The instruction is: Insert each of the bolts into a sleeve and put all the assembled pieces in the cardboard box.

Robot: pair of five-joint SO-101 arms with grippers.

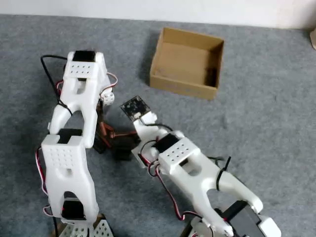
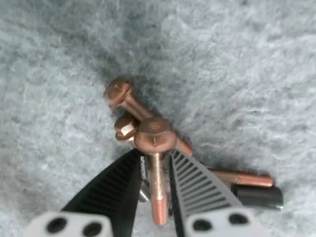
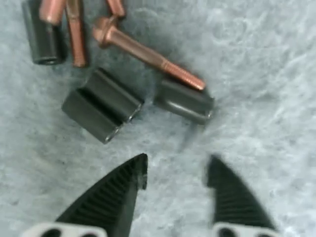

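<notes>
Bolt (image 2: 156, 170) clamped between left jaws, over bolt pile (image 2: 122, 95) | right jaws wide apart, empty, near two sleeves (image 3: 103, 101) | cardboard box (image 1: 183, 88) beyond both arms.

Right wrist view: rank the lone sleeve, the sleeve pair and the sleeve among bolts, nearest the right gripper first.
1. Lone sleeve, straight ahead of the right gripper.
2. Sleeve pair, off to one side.
3. Sleeve among bolts, farthest back.

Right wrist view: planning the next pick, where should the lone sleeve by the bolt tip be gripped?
I'd grip the sleeve mid-length from above: it lies on its side, apart from the paired sleeves; the bolt tip seems to touch one edge.
</notes>
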